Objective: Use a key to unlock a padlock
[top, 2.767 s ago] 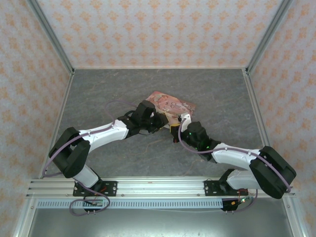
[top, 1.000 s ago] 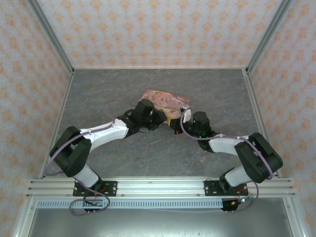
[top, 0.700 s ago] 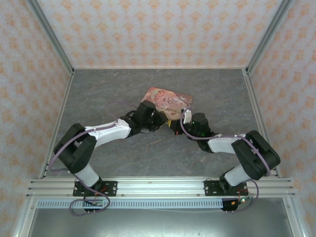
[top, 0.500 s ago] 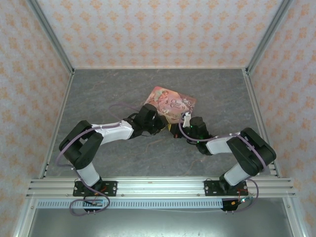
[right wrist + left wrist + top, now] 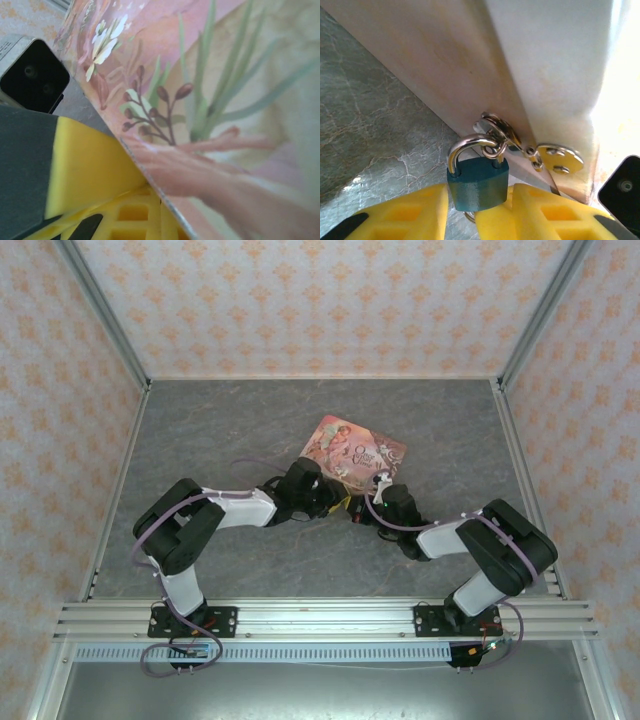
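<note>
The teal padlock [image 5: 479, 182] hangs by its steel shackle from the hasp [image 5: 495, 131] on the side of the pink tin [image 5: 356, 448]. My left gripper [image 5: 480, 191] is open, its yellow fingers [image 5: 405, 215] standing close on either side of the padlock's body. A small metal ring [image 5: 468, 216] peeks out under the padlock; the key itself is hidden. My right gripper [image 5: 162, 212] is shut, its yellow fingers [image 5: 90, 165] tucked against the tin's lower edge [image 5: 150, 175]. In the top view both grippers, left [image 5: 338, 502] and right [image 5: 364, 510], meet at the tin's near corner.
The tin lies on a grey marbled table [image 5: 220, 420] enclosed by patterned walls. The right gripper's black body [image 5: 622, 189] sits just right of the hasp plate [image 5: 560, 159]. The left wrist's black housing [image 5: 32, 80] is close beside the right fingers.
The tin has slid and turned a little to the right. Both grippers followed it, and both elbows folded inward. The left fingers have eased apart around the padlock.
</note>
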Available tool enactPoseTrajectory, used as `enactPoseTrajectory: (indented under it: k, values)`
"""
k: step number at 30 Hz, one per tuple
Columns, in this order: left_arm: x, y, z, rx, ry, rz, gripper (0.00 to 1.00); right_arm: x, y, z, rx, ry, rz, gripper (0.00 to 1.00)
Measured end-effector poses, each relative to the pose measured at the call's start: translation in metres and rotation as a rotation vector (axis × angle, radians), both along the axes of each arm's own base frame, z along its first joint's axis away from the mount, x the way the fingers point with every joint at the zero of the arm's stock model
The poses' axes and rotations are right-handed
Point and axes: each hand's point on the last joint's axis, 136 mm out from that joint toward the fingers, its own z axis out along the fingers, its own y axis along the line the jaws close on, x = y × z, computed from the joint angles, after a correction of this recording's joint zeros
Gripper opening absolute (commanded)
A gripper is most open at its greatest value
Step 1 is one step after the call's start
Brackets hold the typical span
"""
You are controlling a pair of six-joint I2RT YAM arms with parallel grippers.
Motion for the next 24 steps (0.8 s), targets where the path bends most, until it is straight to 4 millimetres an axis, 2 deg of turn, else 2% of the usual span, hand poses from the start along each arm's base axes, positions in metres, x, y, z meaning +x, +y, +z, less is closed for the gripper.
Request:
enactPoseTrajectory:
  k: [6,8,11,15,20,24]
  values:
    - [-0.004,0.009,-0.001,-0.011,0.005,0.004,0.59,-0.001,0.001,0.001,0.024,0.024,-0.018,0.0]
    - [-0.006,0.016,0.004,-0.022,-0.002,0.011,0.64,-0.001,0.001,0.002,0.036,0.032,-0.025,0.0]
    - [-0.005,0.023,0.015,-0.049,-0.037,0.023,0.66,-0.001,0.001,0.004,0.055,0.056,-0.04,0.0]
    - [0.001,0.027,0.025,-0.092,-0.08,0.041,0.66,-0.002,0.0,0.007,0.081,0.092,-0.061,0.0]
    - [0.002,0.023,0.029,-0.154,-0.096,0.046,0.6,-0.001,0.003,0.009,0.105,0.138,-0.078,0.0]
    - [0.005,0.019,0.026,-0.19,-0.091,0.056,0.55,0.0,0.007,0.012,0.122,0.179,-0.077,0.0]
